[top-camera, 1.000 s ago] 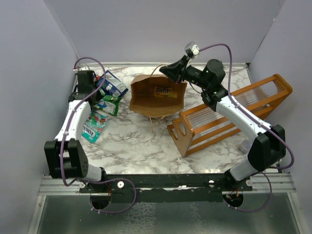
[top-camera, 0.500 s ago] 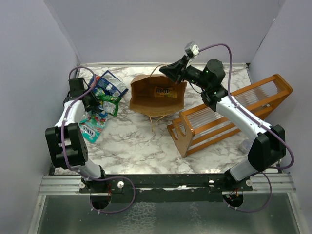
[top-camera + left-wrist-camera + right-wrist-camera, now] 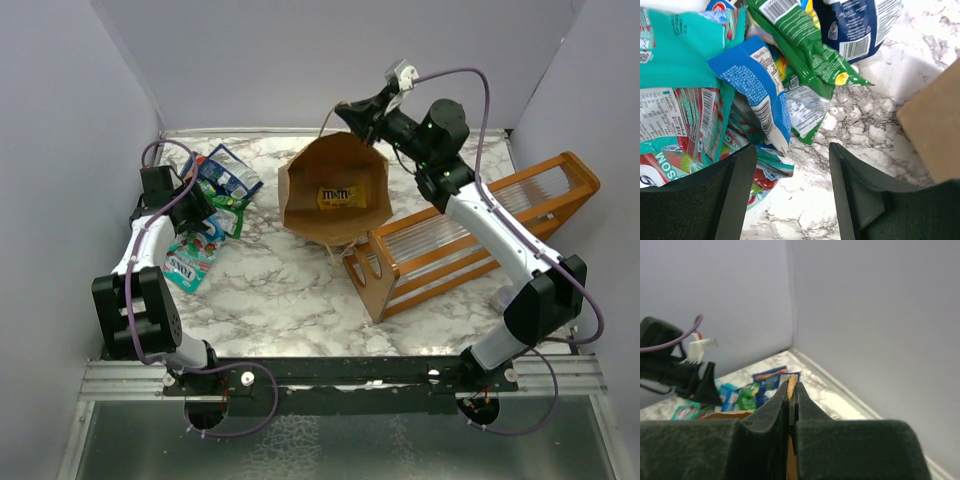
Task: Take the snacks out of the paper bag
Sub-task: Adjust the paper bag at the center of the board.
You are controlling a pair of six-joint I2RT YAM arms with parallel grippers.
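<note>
A: Starting big: marbled desk [image 3: 280, 290], with an orange rack [image 3: 470, 235] lying on the right, touched by neither arm. Worth anything for judging progress?

B: Not really. Better to look at the paper bag [image 3: 305, 185] next. Sits mid-desk toward the far side, just left of the rack, mouth gaping at the overhead camera.

A: Held how?

B: Pinched at the far handle by the right end effector [image 3: 793, 390], clamped tight on a sliver of brown paper in the wrist view.

A: And outside the bag?

B: Heaped on the far left of the desk: the snacks [image 3: 215, 200], blue-and-white, teal and green, overlapping one another and well apart from the bag. Judging from that, mostly done.

A: Left to do?

B: One yellow packet [image 3: 340, 197], lying flat inside the bag. Impossible to rule out more beneath it.

A: And the left end effector [image 3: 790, 150]?

B: Spread wide, gripping nothing, hovering just over the heap, close to a blue packet [image 3: 752, 85]. Probably free to fetch the last one.
</note>
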